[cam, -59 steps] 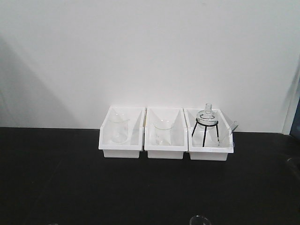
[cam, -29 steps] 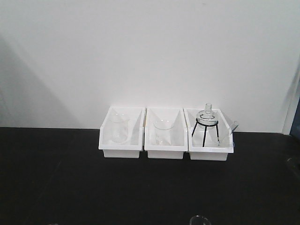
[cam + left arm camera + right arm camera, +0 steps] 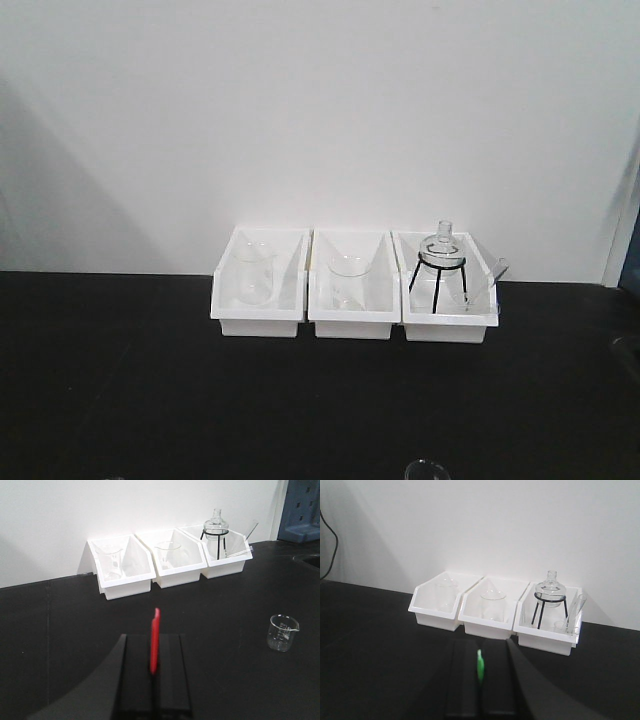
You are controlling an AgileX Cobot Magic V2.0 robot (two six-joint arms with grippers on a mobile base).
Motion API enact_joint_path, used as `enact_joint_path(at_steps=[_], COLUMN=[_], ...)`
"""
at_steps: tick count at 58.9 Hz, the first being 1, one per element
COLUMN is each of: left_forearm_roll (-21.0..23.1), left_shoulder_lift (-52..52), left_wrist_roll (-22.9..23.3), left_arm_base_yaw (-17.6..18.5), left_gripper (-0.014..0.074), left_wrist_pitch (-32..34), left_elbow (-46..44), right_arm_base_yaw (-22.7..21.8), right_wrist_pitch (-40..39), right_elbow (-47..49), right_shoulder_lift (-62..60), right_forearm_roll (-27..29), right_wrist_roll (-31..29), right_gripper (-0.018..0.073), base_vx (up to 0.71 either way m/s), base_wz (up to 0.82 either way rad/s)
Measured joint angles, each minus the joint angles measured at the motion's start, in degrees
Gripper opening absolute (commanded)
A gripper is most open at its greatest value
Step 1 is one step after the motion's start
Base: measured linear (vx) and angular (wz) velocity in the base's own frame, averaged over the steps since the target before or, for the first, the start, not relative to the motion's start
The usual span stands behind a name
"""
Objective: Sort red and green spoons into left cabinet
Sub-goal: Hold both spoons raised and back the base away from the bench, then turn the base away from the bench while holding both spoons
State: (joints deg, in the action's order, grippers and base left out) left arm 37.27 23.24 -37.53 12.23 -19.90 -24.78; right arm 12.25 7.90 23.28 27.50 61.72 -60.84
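Though only thin slivers show, bowls hidden, I see the left gripper (image 3: 153,639) pinching the red spoon (image 3: 155,631), the right gripper (image 3: 481,644) pinching the green spoon (image 3: 480,666); bins (image 3: 172,577) sit ahead.

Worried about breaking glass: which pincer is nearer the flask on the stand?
Right, probably: the right pincer, gripping the green spoon, has the flask close ahead, slightly right; left pincer, gripping the red spoon, sees it far diagonally right.

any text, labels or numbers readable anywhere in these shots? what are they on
None can be read.
The small beaker on the black table has what looks like faint print on its glass, too small and blurred to make out.
The white bins, red spoon and green spoon show no markings.
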Motion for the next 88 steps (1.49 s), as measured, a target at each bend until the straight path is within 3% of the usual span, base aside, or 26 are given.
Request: enact_joint_path(at_steps=[55,88], left_forearm_roll=[0.0,0.0], left_shoulder_lift=[-0.2,-0.2], left_wrist_roll=[0.0,0.0], left_arm_base_yaw=[0.0,0.0], left_gripper=[0.0,0.0], left_wrist_pitch=[0.0,0.0], left_elbow=[0.0,0.0], right_arm_base_yaw=[0.0,0.0], right_wrist_pitch=[0.0,-0.1], right_elbow=[0.0,0.0], right_shoulder_lift=[0.0,0.0], right_forearm_roll=[0.0,0.0], right_wrist_roll=[0.0,0.0], right_gripper=[-0.0004,-0.0004], base_vx=[-0.01,-0.2], base_wz=[0.0,0.09])
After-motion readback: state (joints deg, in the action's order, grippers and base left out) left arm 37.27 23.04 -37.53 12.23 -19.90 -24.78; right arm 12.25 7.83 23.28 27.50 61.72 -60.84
